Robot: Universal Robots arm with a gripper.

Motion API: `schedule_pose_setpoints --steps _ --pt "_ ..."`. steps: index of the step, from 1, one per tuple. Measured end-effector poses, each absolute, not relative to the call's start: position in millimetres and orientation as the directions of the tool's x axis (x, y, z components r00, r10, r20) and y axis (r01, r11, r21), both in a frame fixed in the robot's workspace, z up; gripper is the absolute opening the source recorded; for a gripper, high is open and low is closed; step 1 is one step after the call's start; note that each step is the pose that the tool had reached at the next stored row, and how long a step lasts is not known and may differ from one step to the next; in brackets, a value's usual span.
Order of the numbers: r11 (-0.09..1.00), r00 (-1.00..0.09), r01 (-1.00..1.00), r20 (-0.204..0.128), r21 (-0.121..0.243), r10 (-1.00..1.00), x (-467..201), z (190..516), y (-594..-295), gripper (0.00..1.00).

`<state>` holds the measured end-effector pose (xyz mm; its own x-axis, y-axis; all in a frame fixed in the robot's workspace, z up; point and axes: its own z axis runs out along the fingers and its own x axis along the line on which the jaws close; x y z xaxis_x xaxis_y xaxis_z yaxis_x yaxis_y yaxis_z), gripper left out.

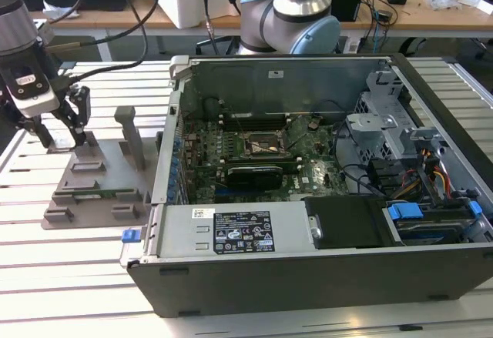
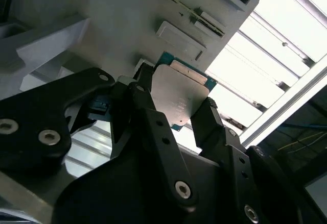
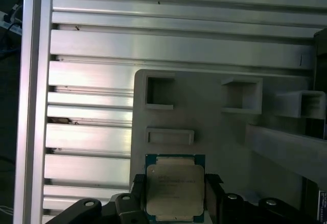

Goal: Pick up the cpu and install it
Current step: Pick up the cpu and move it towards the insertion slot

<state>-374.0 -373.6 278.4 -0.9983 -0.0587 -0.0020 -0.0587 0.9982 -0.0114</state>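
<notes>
cpu (image 3: 174, 187) is sat right between the two black fingers (image 2: 205, 124) of the hand (image 3: 175, 182). Both wrist views show a finger pressed against each of two opposite edges, so the hand is clamped on the chip. Silvery lid faces the camera in the first wrist view, with a bit of green board edge peeking out around it. It's over one corner of the grey holder tray (image 3: 219, 137), just beside a low raised block (image 3: 170, 135) on that tray. The chip is lifted clear, not resting on the tray.

In the exterior view the hand (image 1: 60, 139) is raised above the tray's 10 o'clock corner. The tray itself lies on the slatted aluminium tabletop (image 1: 77, 276), at roughly 9 o'clock from the open PC case (image 1: 308, 284). An upright post (image 1: 129, 134) on the tray stands at about 3 o'clock from the hand.

Inside the case the motherboard (image 1: 316, 176) lies flat with the black-framed socket (image 1: 262, 147) near its middle, well apart from the hand and the chip. A grey metal box (image 1: 231, 234) with stickers sits at 6 o'clock from the socket. The arm's base (image 1: 296, 7) is at 12 o'clock, behind the case.
</notes>
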Motion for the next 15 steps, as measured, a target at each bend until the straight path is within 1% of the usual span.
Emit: schedule_pose_setpoints --steps 15 --pt "0.998 -0.998 -0.059 -0.002 -0.011 -0.059 -374.0 320.6 -373.6 0.55"
